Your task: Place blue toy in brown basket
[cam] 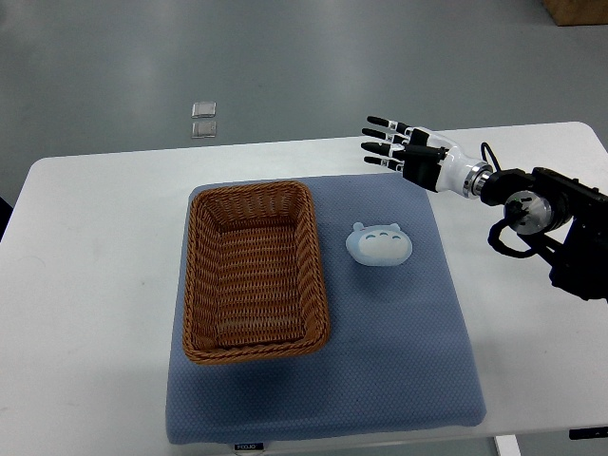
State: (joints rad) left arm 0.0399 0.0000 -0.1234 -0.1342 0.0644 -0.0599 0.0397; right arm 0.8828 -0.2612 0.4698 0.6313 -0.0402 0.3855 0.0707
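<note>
A pale blue toy with small ears lies on the blue mat, just right of the brown wicker basket. Nothing lies inside the basket. My right hand hovers above and behind the toy, over the mat's far right corner. Its fingers are stretched out flat toward the left and hold nothing. The right arm comes in from the right edge. No left arm shows in this view.
A white table carries the mat. Two small square plates lie on the grey floor beyond the table. A cardboard box corner shows at the top right.
</note>
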